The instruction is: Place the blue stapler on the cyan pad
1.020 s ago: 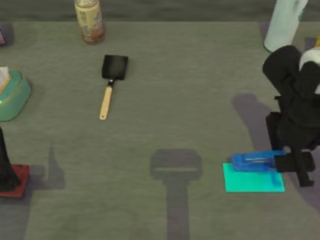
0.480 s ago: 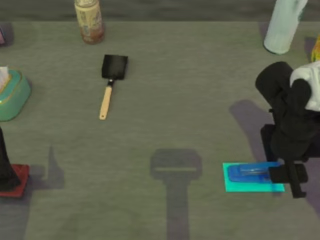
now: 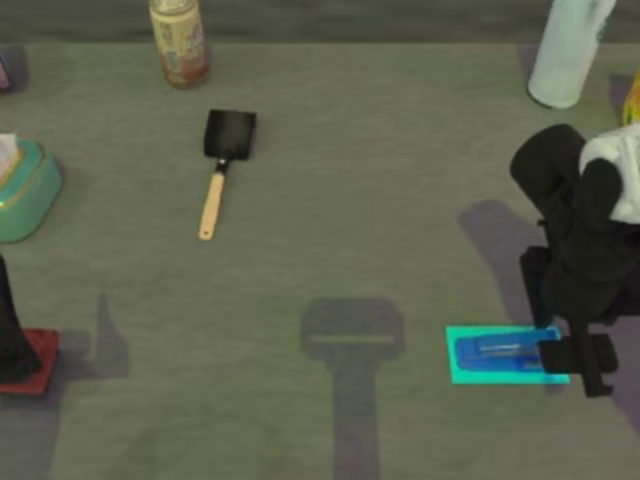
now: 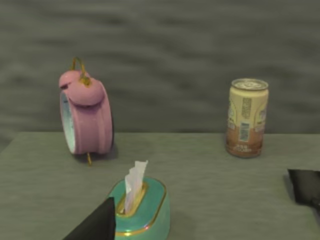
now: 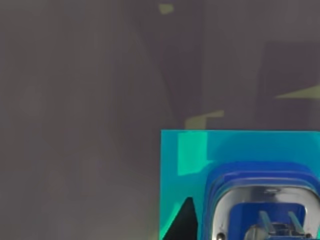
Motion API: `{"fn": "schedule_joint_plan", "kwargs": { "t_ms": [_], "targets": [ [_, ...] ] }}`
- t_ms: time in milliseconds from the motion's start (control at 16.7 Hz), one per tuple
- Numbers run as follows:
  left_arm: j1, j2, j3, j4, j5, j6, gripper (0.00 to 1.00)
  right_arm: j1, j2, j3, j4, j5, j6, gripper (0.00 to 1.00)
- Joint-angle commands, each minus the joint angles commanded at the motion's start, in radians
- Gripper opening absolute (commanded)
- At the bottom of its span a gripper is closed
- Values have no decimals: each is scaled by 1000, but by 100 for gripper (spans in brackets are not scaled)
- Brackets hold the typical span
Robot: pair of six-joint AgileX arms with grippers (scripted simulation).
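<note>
The blue stapler [image 3: 498,353] lies flat along the cyan pad [image 3: 462,372], near the table's front right. My right gripper [image 3: 575,362] reaches down over the stapler's right end and hides it, shut on the stapler. In the right wrist view the stapler [image 5: 260,200] fills the near corner on the pad [image 5: 190,150], with one dark fingertip [image 5: 186,225] close against its side. My left gripper [image 3: 12,340] is parked at the table's left edge, open, holding nothing.
A green tissue box [image 3: 22,188] sits at the left, with a pink alarm clock [image 4: 85,120] behind it. A black spatula [image 3: 222,165] lies at centre left. A can [image 3: 179,40] and a pale bottle [image 3: 565,50] stand at the back. A red block [image 3: 38,358] lies under my left arm.
My right gripper carried the stapler toward the front and down from the pad's back edge onto the pad. In the last half second it only settled slightly. The left arm stayed still.
</note>
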State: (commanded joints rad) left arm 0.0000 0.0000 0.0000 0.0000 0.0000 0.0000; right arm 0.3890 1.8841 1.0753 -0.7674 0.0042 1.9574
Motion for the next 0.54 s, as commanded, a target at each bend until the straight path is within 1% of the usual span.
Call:
{"fn": "schedule_joint_plan", "kwargs": {
  "t_ms": [180,240,540],
  "targets": [
    [0,0,0,0,0,0,100,0,0,0,0,0,0,98],
    [0,0,0,0,0,0,100,0,0,0,0,0,0,100],
    [0,0,0,0,0,0,100,0,0,0,0,0,0,100]
  ]
}}
